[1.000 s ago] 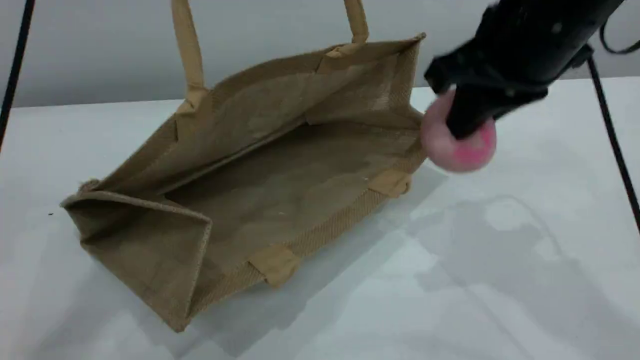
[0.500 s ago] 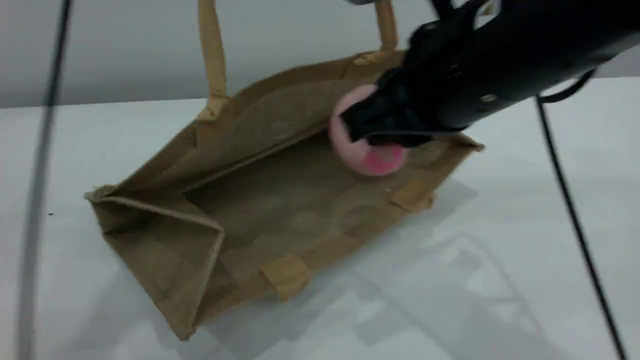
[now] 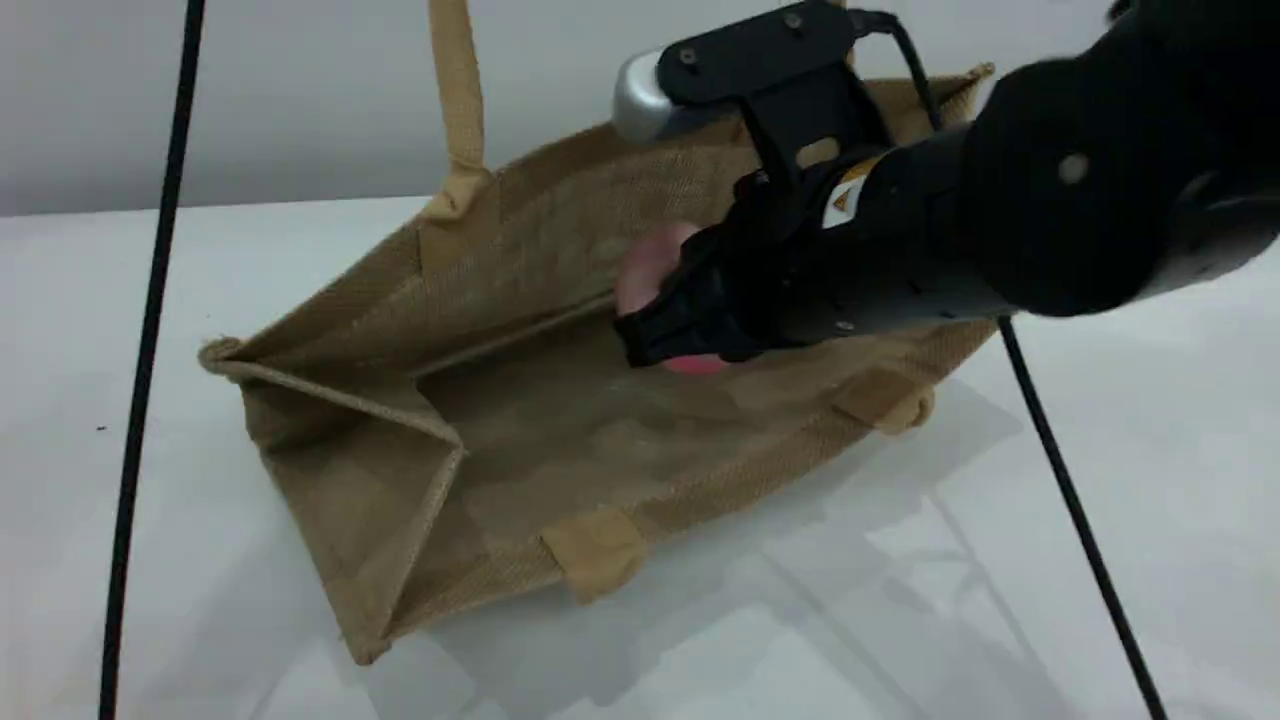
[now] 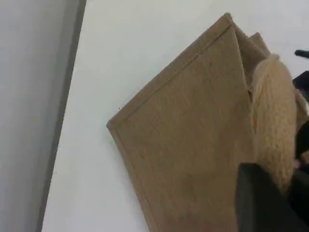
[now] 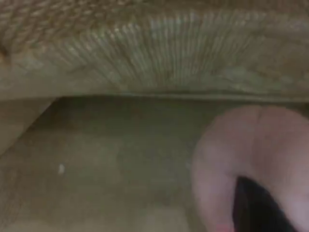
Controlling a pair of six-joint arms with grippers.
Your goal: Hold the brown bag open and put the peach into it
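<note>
Your right arm reaches in from the upper right, slanting down-left, its right gripper (image 3: 668,335) inside the brown bag's (image 3: 400,490) open mouth and clenched around the peach (image 3: 650,268), bag floor just below. Your left gripper (image 4: 263,203) is clamped on a beige handle (image 4: 276,130) above the bag.

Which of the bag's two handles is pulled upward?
The far handle, rising out of frame above the brown bag; the near handle lies slack against the table.
</note>
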